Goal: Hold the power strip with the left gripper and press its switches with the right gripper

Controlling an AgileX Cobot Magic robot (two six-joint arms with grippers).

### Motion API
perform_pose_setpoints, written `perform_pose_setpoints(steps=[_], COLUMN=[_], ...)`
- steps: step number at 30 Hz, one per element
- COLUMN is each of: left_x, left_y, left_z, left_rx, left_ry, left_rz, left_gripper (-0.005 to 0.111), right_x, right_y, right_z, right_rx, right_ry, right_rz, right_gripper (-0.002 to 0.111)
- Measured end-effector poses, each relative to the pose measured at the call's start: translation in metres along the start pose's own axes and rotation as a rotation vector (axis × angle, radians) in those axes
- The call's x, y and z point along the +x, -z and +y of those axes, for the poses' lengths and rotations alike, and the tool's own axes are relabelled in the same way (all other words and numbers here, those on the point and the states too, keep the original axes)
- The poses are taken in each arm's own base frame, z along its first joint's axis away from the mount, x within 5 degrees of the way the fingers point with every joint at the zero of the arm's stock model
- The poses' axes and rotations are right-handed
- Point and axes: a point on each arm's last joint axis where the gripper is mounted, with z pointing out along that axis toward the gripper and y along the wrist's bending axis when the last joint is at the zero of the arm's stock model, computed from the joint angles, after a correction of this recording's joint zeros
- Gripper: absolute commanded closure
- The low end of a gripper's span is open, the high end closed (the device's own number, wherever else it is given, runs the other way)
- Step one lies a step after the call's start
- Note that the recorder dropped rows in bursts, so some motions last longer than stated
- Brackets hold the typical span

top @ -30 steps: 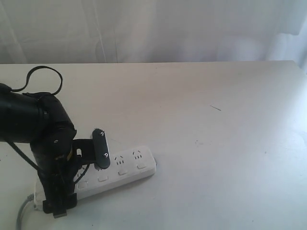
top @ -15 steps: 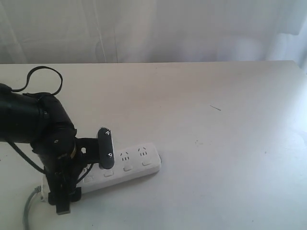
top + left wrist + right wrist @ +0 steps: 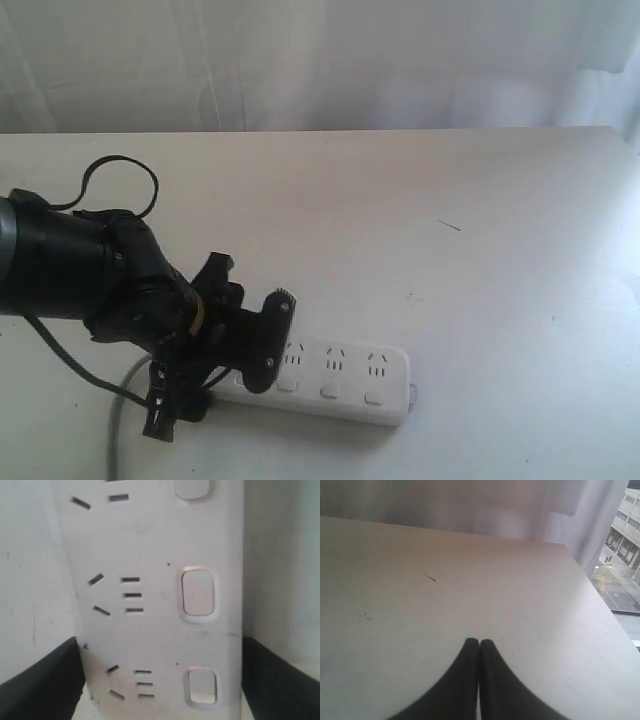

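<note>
The white power strip (image 3: pixel 345 375) is held up above the table near its front edge, three socket groups showing past the arm. My left gripper (image 3: pixel 236 374) is shut across the strip's left part, one narrow black finger (image 3: pixel 271 335) with two screws over its far edge. In the left wrist view the strip (image 3: pixel 150 625) fills the gap between both black fingers (image 3: pixel 42 680), which touch its long edges. Square white switches (image 3: pixel 198 592) run in a row along one side (image 3: pixel 328 391). My right gripper (image 3: pixel 479 644) is shut on nothing, above bare table, away from the strip.
The strip's grey cord (image 3: pixel 118 420) curves off toward the front left edge. A looped black cable (image 3: pixel 120 175) rises from the left arm. A small dark mark (image 3: pixel 450 226) sits on the white table (image 3: pixel 450 300). A window is beyond the table's edge (image 3: pixel 625 535).
The left arm has swung right, carrying the strip with it. The strip has turned and moved to the right, showing more of its length.
</note>
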Motion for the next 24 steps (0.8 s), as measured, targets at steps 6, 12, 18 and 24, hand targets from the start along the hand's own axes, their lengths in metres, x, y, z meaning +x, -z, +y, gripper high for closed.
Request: perform_pose_setpoints(steps=[6,12,18,24], left_x=[-0.013,-0.015,-0.016,-0.016], left_y=[0.002,-0.003,-0.009,-0.009], left_z=[-0.005,-0.006,-0.006,-0.006], left_rx=[0.003,0.042,0.074,0.082], left_ry=[-0.032,0.013,0.019,0.025], left_rz=[-0.046,-0.048,-0.028,-0.027], left_gripper=[0.107,0.107,0.107,0.107], right_x=[0.0,0.0,0.0,-0.002], right_y=[0.0,0.0,0.0,0.0], right_z=[0.0,0.0,0.0,-0.002], right_rx=[0.0,0.0,0.0,0.018], right_ry=[0.0,0.0,0.0,0.125], right_rz=[0.0,0.0,0.0,-0.019], right_gripper=[0.108,0.108,0.108,0.108])
